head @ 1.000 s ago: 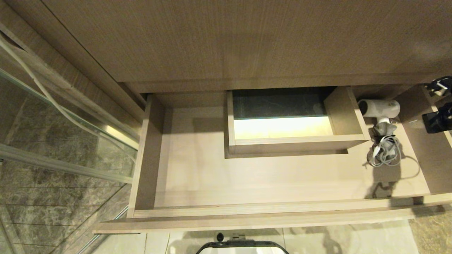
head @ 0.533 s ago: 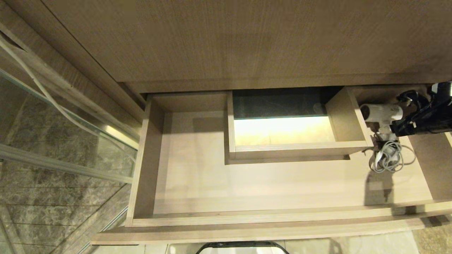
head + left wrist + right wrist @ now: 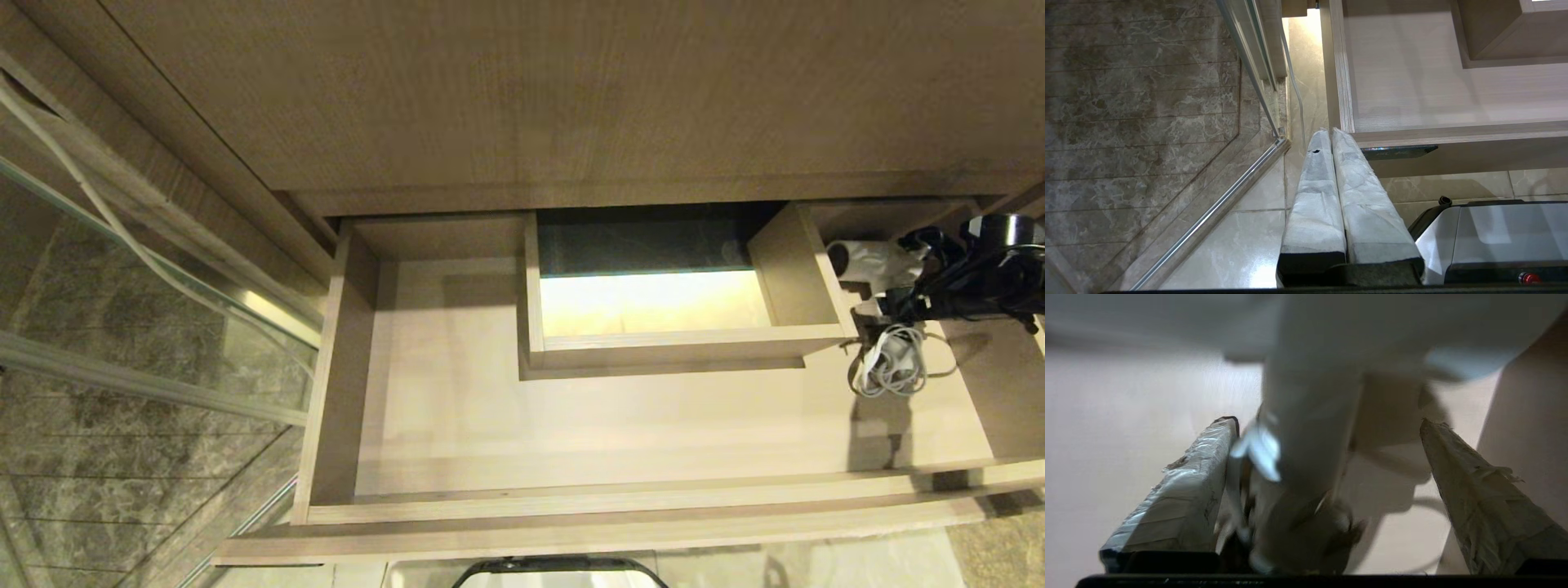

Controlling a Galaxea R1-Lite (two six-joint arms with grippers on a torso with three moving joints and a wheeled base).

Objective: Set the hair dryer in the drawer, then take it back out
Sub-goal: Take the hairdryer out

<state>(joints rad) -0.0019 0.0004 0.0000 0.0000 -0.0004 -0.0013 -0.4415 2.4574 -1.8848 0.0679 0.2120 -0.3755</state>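
Observation:
The open light-wood drawer point(image 3: 571, 425) fills the head view. The small white hair dryer point(image 3: 869, 260) lies in its back right corner, beside the boxed cut-out point(image 3: 686, 336), with its coiled cord point(image 3: 894, 367) toward the front. My right gripper point(image 3: 908, 282) reaches in from the right and stands open astride the dryer's handle. In the right wrist view the handle point(image 3: 1310, 457) sits between the spread fingers of the right gripper point(image 3: 1326, 421), close to one pad and with a gap to the other. My left gripper point(image 3: 1329, 132) is shut and empty, parked by the drawer's point(image 3: 1412, 81) front left corner.
A tall wood panel point(image 3: 571, 98) rises behind the drawer. A glass shower door point(image 3: 147, 310) with a metal rail and marble floor lie at the left. The robot's base point(image 3: 559, 567) sits below the drawer front. Most of the drawer floor is bare.
My right gripper has come in from the right edge to the hair dryer, and its jaws have spread wider around the handle. The drawer shifted slightly toward the front. The left arm kept still.

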